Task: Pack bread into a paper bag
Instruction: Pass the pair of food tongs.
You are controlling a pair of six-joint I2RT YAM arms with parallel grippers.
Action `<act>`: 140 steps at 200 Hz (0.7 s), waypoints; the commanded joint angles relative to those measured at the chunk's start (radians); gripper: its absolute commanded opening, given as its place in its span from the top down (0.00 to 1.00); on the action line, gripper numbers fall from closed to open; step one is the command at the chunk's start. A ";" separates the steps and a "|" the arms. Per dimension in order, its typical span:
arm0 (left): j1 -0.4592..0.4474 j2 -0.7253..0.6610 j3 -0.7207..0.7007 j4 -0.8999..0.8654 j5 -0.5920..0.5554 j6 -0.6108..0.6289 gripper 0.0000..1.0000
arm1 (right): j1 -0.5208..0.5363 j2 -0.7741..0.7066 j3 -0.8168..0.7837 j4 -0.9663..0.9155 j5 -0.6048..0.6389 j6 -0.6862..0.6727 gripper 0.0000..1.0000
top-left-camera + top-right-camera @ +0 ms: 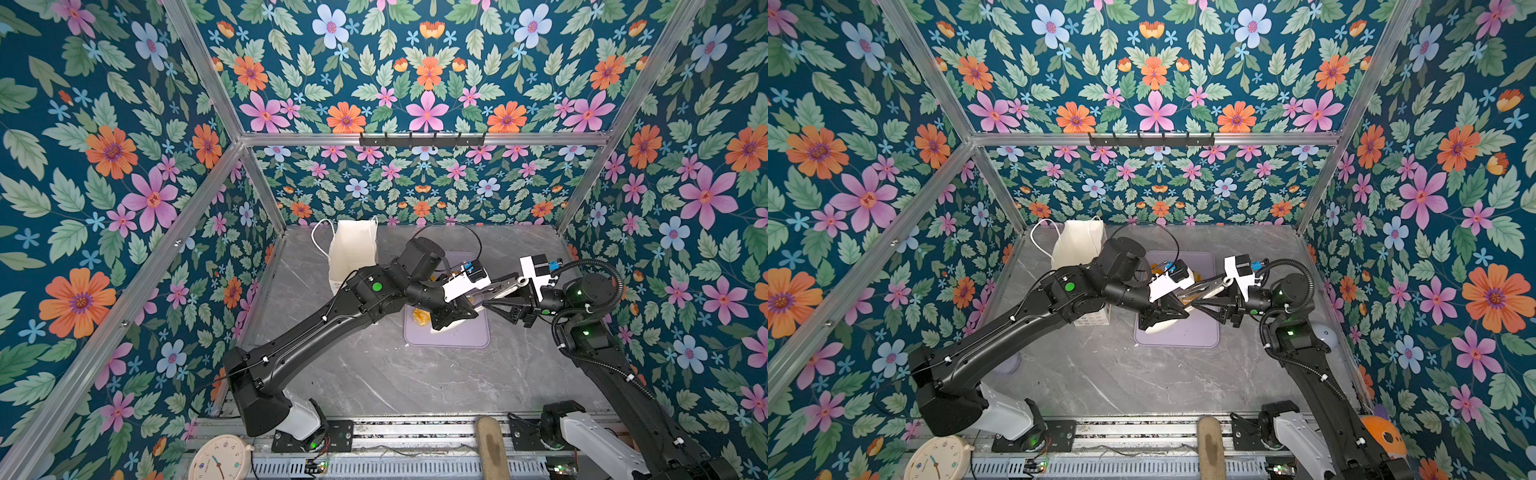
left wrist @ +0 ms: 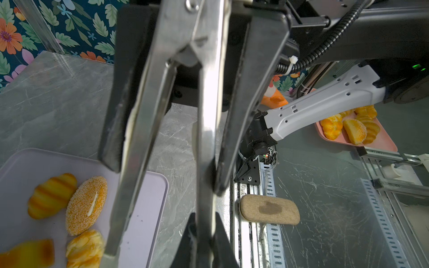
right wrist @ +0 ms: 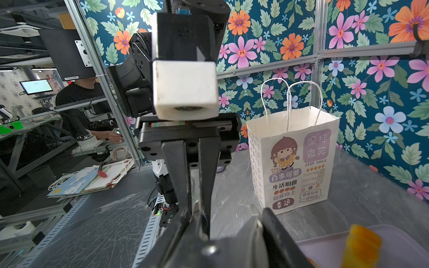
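Clenching tongs (image 2: 209, 116), left fingers (image 3: 175, 176) overhang bread (image 2: 86, 205) seen clearly only wrist-side; right fingers (image 2: 253, 92) unclear.

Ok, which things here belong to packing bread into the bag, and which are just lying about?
For the job: bread, paper bag, tongs, lilac tray under the bread.
Lying about: clock, tan oval pad, orange toy.

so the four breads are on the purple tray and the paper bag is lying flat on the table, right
Not quite: the paper bag stands upright on the table, as the right wrist view shows. The four breads are on the purple tray.
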State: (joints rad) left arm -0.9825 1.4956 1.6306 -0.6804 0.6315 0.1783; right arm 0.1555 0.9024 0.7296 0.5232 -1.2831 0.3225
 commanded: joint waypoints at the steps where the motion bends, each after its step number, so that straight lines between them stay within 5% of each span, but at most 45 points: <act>1: 0.001 -0.009 0.008 0.030 -0.002 -0.017 1.00 | 0.000 -0.002 -0.004 0.039 -0.021 -0.008 0.54; 49: 0.001 -0.030 0.005 0.029 -0.033 -0.038 0.46 | 0.000 0.006 -0.001 0.028 -0.014 -0.017 0.63; 79: 0.001 -0.069 -0.004 0.032 -0.016 -0.034 0.32 | 0.000 0.003 0.003 0.018 -0.012 -0.027 0.70; 87: 0.001 -0.089 -0.014 0.039 -0.025 -0.032 0.14 | 0.000 0.003 0.004 0.017 -0.012 -0.029 0.71; 140: 0.004 -0.170 -0.118 0.113 -0.166 -0.002 0.03 | 0.000 0.004 -0.004 0.128 -0.045 0.050 0.78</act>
State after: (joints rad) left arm -0.9802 1.3422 1.5463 -0.6220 0.5331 0.1486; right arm 0.1539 0.9077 0.7261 0.5301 -1.2987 0.3130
